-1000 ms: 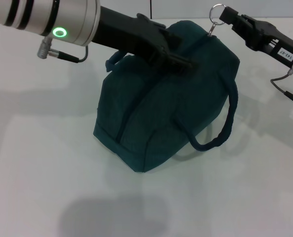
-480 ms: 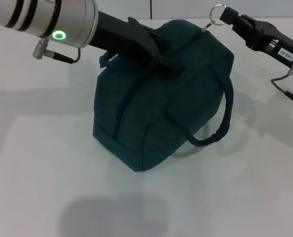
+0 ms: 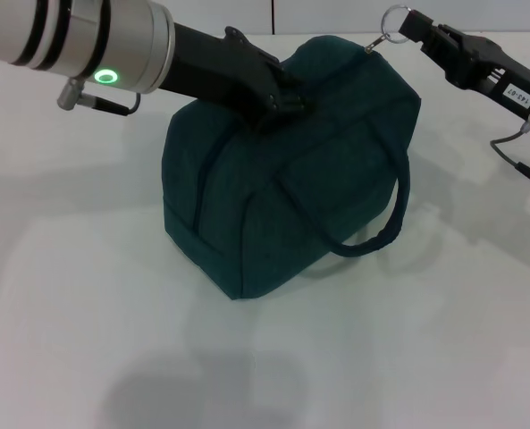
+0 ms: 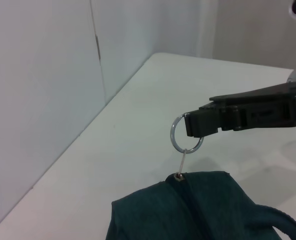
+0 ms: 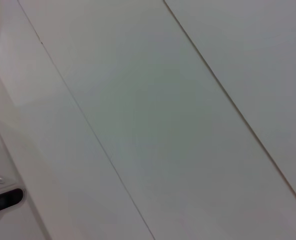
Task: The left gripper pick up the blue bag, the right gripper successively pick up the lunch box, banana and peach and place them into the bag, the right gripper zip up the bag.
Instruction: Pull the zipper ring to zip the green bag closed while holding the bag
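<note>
The blue bag (image 3: 282,188) stands on the white table, its top seam closed. My left gripper (image 3: 281,96) is closing on the fabric at the bag's top middle. My right gripper (image 3: 408,22) is at the bag's far right top corner, shut on the metal zipper ring (image 3: 392,20). In the left wrist view the ring (image 4: 186,139) hangs from the right gripper's tip (image 4: 200,125), joined by a thin link to the bag's end (image 4: 187,210). One carrying handle (image 3: 385,234) droops down the bag's right side. The lunch box, banana and peach are out of view.
The white table (image 3: 86,295) surrounds the bag, with a wall behind its far edge (image 4: 63,100). A cable (image 3: 524,170) hangs off the right arm at the right edge. The right wrist view shows pale wall panels and a black object at the lower left edge.
My left gripper has drawn back to the left, and the bag has leaned and shifted left with it. The right gripper and the ring have stayed in place.
</note>
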Robot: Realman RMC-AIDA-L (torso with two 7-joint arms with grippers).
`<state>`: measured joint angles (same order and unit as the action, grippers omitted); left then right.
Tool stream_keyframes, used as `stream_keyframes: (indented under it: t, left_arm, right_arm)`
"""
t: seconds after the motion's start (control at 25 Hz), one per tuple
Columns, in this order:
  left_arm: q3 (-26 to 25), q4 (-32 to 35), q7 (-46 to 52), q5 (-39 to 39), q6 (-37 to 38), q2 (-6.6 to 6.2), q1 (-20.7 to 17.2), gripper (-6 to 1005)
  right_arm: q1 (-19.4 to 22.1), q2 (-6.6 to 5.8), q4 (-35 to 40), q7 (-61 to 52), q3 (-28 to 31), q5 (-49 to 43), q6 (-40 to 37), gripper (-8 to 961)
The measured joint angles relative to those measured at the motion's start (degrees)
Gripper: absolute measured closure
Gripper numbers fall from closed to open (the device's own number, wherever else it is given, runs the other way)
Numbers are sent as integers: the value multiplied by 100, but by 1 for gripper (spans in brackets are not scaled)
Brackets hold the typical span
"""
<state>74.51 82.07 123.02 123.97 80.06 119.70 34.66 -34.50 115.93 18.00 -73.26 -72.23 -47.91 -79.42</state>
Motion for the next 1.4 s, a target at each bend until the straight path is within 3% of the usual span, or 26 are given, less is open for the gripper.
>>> stream_keyframes:
  t: [0.24, 0.36, 0.72, 1.0, 1.4]
  left_arm:
    - [14, 2, -14, 2, -10, -5, 22, 761]
    - [15, 2, -22, -9, -14, -7, 22, 935]
    - [-75, 2, -148, -514, 75, -56, -60, 945]
    - [-659, 2, -385, -1096, 598, -47, -80, 919]
    - [-832, -197, -639, -1489, 596, -30, -151, 883]
  right_arm:
    - [-8, -2, -16, 0, -2, 76, 2, 949]
    - [-8, -5, -23, 2, -2, 119, 9, 949]
    - [152, -26, -86, -2, 102, 290, 383, 949]
    - [300, -36, -179, -33, 227, 295, 953, 949]
    - [221, -14, -415, -56, 180, 261, 1200, 945]
